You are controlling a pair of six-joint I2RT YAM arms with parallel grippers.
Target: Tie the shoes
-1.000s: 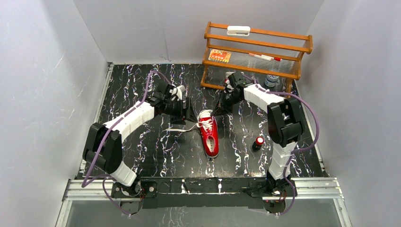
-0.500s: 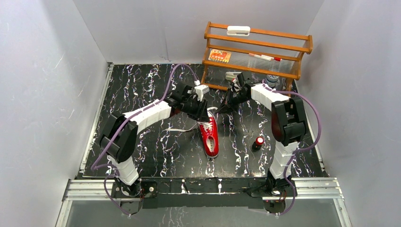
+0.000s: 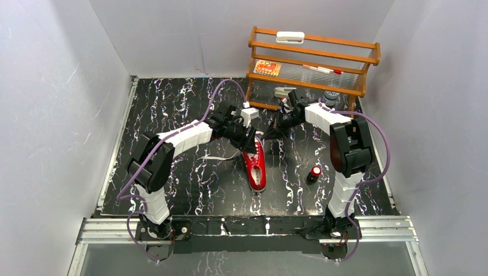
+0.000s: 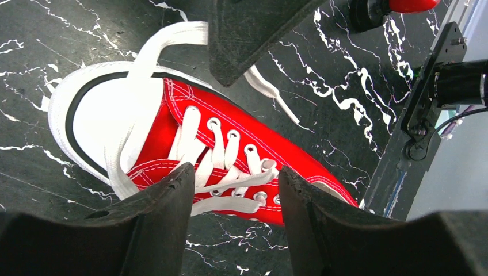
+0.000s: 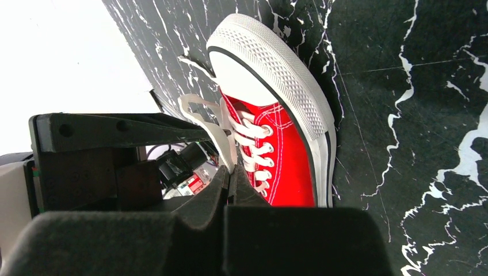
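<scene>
The red sneaker lies mid-table, white toe cap toward the back, laces untied. My left gripper is open just above its eyelets; in the left wrist view the fingers straddle the laced part of the shoe with nothing between them. My right gripper is shut on a white lace and holds it slack off the shoe's far right side. The shoe also shows in the right wrist view. A second lace end trails on the table to the shoe's left.
A small red-and-black cylinder stands right of the shoe. A wooden rack stands at the back right, just behind the right arm. Grey walls close in the left, back and right sides.
My left arm has swung right, from beside the shoe to over its laces. My right gripper has shifted slightly right, still holding the lace.
</scene>
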